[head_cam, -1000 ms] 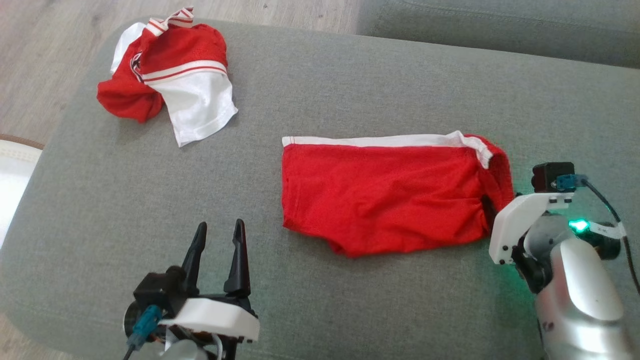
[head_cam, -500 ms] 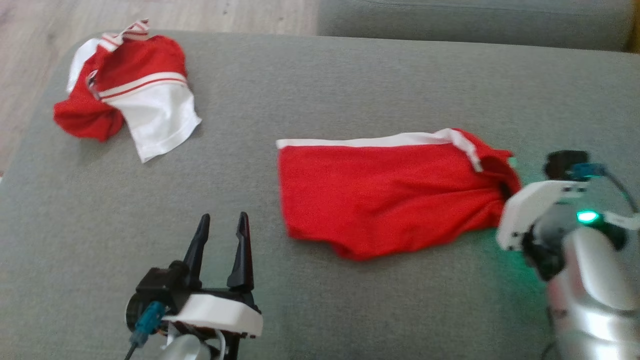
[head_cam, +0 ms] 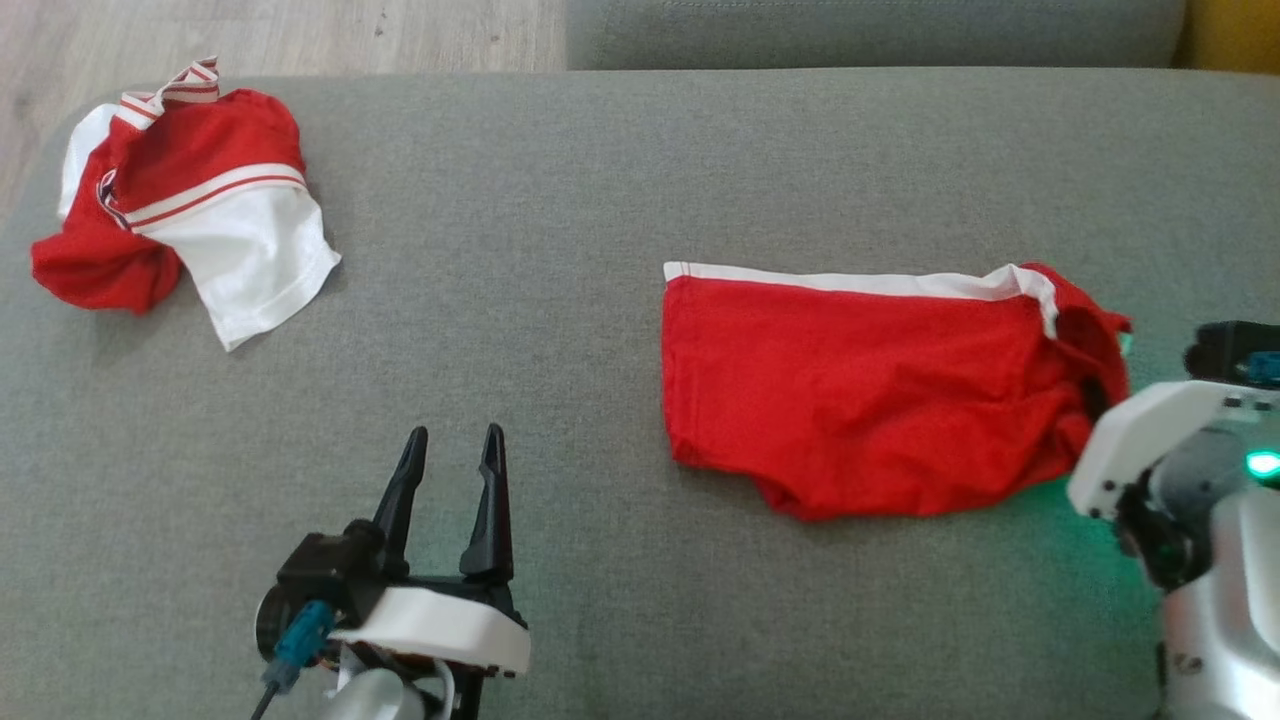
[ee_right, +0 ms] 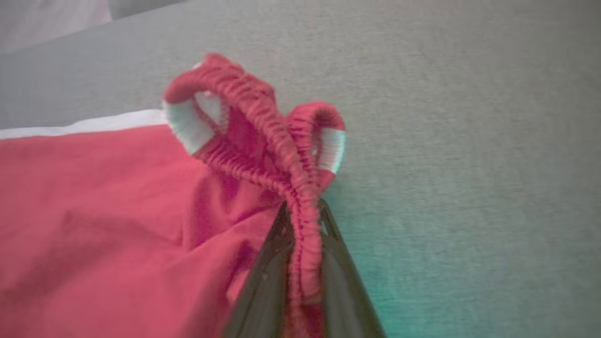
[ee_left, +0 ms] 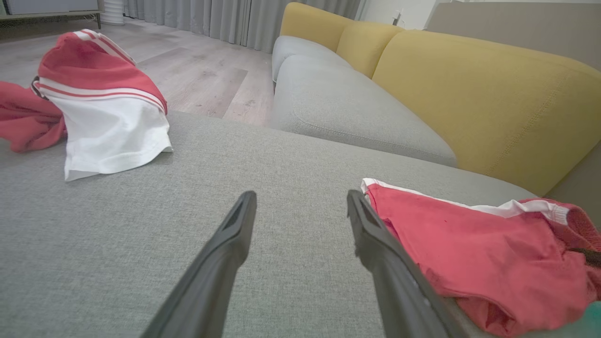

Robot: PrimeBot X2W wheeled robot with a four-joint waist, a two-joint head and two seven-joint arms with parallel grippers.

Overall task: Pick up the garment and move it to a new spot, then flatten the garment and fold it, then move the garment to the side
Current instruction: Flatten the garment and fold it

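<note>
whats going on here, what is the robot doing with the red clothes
The robot's right gripper is shut on the elastic waistband of the red shorts, which lie fairly flat on the grey cushion, bunched up only at the gripped end. The left gripper is open and holds nothing, over bare cushion to the left of the shorts. A second red and white garment sits crumpled at the far left corner, untouched.

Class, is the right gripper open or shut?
Shut. The right gripper clamps the red shorts' elastic waistband between its fingers.
</note>
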